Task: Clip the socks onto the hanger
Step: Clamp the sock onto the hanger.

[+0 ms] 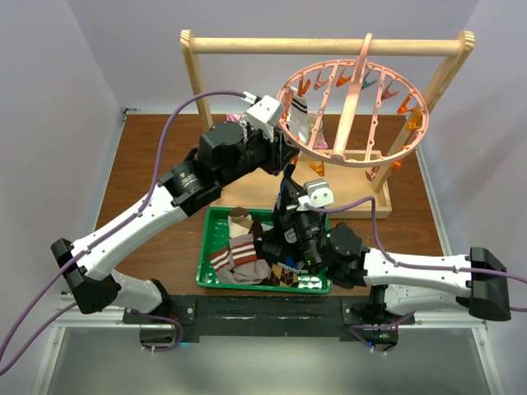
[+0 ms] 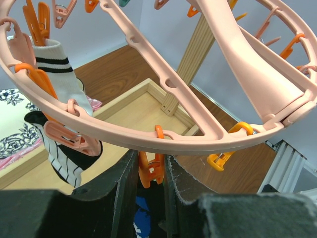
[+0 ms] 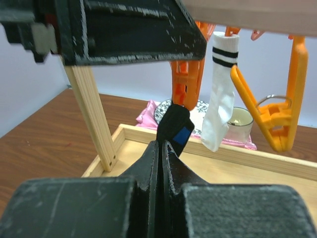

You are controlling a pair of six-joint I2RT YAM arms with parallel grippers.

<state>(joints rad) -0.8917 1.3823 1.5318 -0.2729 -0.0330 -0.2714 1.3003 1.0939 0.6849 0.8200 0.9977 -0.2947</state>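
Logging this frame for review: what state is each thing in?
left gripper: jaws closed on an orange clip of the hanger.
right gripper: jaws shut on the black sock, held up at that clip.
white striped sock: clipped, hanging from the hanger.
hanger: hung on the wooden rack.
green tray: holds several loose socks.

Robot lab: plain white walls [image 1: 49, 82] box in the table [image 1: 148, 156]

L arm [image 1: 140, 218], R arm [image 1: 412, 267] extended; jaws clamped
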